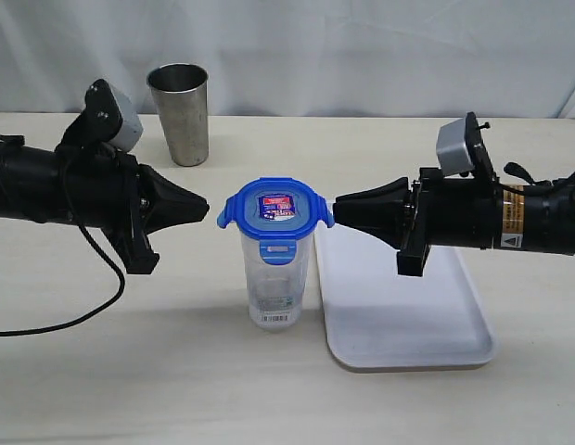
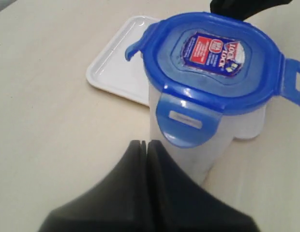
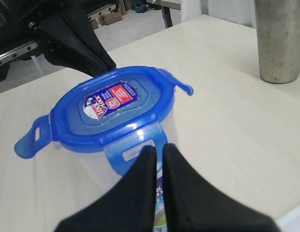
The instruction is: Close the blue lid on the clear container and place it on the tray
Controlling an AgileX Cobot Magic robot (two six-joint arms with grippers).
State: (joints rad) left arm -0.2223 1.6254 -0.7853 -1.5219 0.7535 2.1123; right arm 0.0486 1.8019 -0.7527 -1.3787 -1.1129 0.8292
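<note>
Latching: with left end effector and right end effector pinched shut and empty, press flaps of blue lid just ahead of each tip downward.

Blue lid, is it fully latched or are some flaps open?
Not fully latched. The blue lid sits on the clear container, but both wrist views show two flaps flaring outward, unsnapped.

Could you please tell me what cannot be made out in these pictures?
- Exterior view: the tray's far end, hidden by the right arm.
- Exterior view: the container's label print, too small.
- Right wrist view: the steel cup's rim, cut off by the edge.
- Both wrist views: the container's base, hidden by the shut jaws.
</note>
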